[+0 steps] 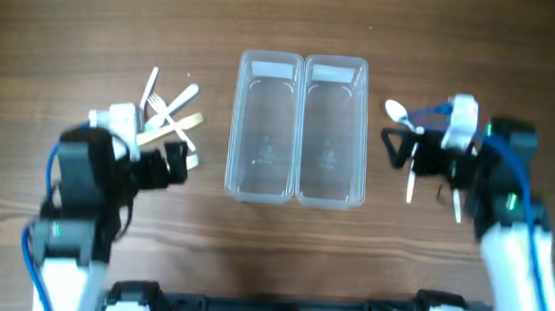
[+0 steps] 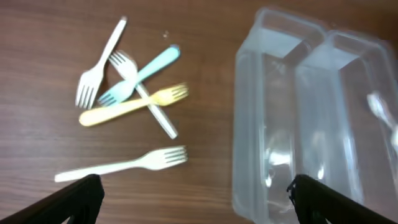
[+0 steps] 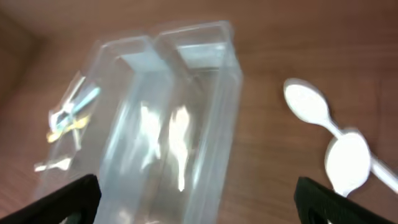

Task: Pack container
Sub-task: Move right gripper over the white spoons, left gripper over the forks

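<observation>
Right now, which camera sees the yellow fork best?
The left wrist view: the yellow fork lies whole and close, with a white fork crossing it. The overhead view shows it small and far away. The right wrist view shows only a distant yellow blur.

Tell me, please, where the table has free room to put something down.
Bare table lies in front of the two clear containers, toward the near edge, and behind them. Both containers are empty. It is crowded around the forks at left and the spoons at right.
</observation>
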Robot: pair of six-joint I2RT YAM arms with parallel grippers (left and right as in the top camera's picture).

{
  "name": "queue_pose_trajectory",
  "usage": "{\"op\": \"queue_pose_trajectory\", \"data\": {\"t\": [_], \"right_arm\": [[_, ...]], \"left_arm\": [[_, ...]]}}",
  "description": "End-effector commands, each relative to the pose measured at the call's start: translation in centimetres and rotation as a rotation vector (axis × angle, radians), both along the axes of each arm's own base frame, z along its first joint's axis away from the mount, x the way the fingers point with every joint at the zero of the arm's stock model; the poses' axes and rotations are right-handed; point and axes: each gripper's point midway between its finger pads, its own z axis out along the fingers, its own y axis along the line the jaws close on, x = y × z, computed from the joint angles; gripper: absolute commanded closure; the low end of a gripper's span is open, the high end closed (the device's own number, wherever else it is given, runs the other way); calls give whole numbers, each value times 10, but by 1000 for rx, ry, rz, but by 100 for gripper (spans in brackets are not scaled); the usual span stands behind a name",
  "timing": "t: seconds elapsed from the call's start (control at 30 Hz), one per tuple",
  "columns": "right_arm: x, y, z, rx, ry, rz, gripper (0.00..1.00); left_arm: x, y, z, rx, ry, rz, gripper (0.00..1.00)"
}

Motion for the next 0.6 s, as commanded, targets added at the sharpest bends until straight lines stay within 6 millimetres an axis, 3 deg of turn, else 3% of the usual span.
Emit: {"op": "queue_pose_trajectory", "data": {"t": [0.0, 0.07, 0.17, 0.3, 0.4, 0.47, 0.57], "right_arm": [[51, -21, 1, -129, 92, 4, 0], [70, -31, -5, -163, 134, -28, 0], [71, -35, -30, -173, 214, -36, 0], [52, -71, -85, -309, 452, -196, 0], [42, -71, -113, -304, 564, -194, 0], [30, -70, -139, -304, 645, -189, 9], [20, -69, -159, -297, 710, -192, 14]], "left_arm": [[29, 11, -9, 86, 115, -10, 0], [39, 11, -28, 84, 179, -13, 0], [43, 15, -46, 102, 238, -1, 0], [43, 26, -47, 151, 241, 36, 0], [43, 26, -47, 151, 242, 36, 0], [43, 26, -47, 151, 242, 36, 0], [43, 26, -47, 151, 241, 36, 0]]}}
